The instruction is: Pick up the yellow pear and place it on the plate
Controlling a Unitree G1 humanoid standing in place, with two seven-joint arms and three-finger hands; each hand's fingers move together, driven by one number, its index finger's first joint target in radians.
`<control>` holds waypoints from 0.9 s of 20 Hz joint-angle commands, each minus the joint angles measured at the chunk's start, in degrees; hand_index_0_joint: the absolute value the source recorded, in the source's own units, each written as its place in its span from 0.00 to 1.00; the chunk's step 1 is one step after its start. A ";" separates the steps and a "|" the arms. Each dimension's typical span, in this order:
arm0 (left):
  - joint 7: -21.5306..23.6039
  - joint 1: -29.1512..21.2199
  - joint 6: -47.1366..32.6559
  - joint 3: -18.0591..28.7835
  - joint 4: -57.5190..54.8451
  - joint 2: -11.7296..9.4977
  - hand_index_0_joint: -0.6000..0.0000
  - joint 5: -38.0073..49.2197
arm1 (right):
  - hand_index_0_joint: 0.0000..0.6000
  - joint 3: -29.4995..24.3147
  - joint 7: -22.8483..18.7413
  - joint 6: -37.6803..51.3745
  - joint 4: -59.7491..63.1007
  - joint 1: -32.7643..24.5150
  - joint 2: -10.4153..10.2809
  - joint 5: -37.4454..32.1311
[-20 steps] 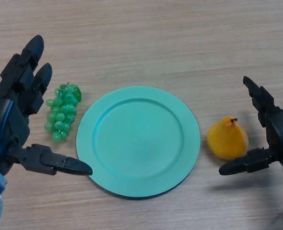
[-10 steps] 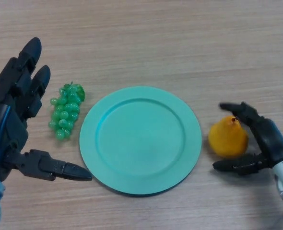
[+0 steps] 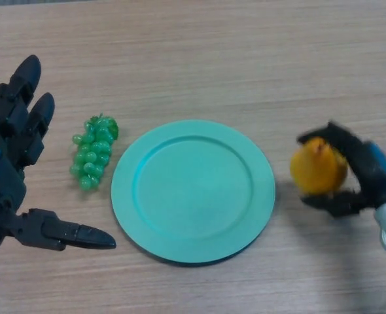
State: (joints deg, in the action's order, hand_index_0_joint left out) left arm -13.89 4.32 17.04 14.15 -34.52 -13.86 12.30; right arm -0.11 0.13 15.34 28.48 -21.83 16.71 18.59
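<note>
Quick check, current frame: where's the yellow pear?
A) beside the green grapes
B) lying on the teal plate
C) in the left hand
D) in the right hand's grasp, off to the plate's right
D: the right hand has its fingers and thumb curled round the yellow pear, which sits to the right of the teal plate, not on it; the left hand is open and holds nothing.

plate (image 3: 193,190) top clear, bare table btwn it & pear (image 3: 318,169)
</note>
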 commanded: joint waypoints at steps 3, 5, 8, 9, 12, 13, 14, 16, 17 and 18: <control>0.03 -1.42 -7.12 2.35 -3.23 -1.32 1.00 0.79 | 1.00 1.77 3.31 -10.59 -17.60 -2.24 -5.08 -18.06; -0.05 -1.19 -7.43 2.45 -3.40 -1.27 1.00 1.12 | 1.00 6.92 0.90 -8.62 -15.26 -3.77 -5.64 -19.67; -0.04 -1.47 -4.67 4.09 -5.04 -1.86 1.00 3.24 | 1.00 15.05 -3.17 1.11 -4.97 -6.94 -5.80 -24.26; -0.23 -1.70 -3.78 4.59 -5.68 -2.24 1.00 3.48 | 1.00 18.85 -4.76 4.48 0.27 -8.32 -5.82 -26.08; -0.88 -1.74 -3.52 5.42 -5.68 -2.25 1.00 3.95 | 1.00 25.41 -9.40 8.33 9.49 -12.08 -5.83 -30.17; -1.20 -1.37 -4.29 5.76 -5.27 -2.11 1.00 3.88 | 1.00 27.34 -9.40 5.91 11.01 -11.91 -5.83 -29.99; -1.16 -1.26 -4.74 5.71 -5.00 -1.97 1.00 3.55 | 1.00 28.00 -9.39 4.67 11.89 -12.19 -5.83 -29.16; -1.06 -0.99 -5.69 5.45 -4.34 -1.61 1.00 3.11 | 1.00 28.17 -9.05 3.20 12.48 -12.63 -5.83 -28.36; -0.74 -0.97 -5.70 5.44 -4.37 -1.53 1.00 3.09 | 1.00 28.57 -9.35 3.86 13.41 -13.16 -5.83 -27.84; -0.71 -0.94 -5.81 5.44 -4.38 -1.50 1.00 3.07 | 0.84 28.61 -9.34 3.90 13.49 -13.24 -5.83 -27.73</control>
State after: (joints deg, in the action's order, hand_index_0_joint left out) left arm -14.06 4.52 18.53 16.54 -36.46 -13.90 14.89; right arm 30.54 -7.90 13.13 44.55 -30.80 10.64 -9.57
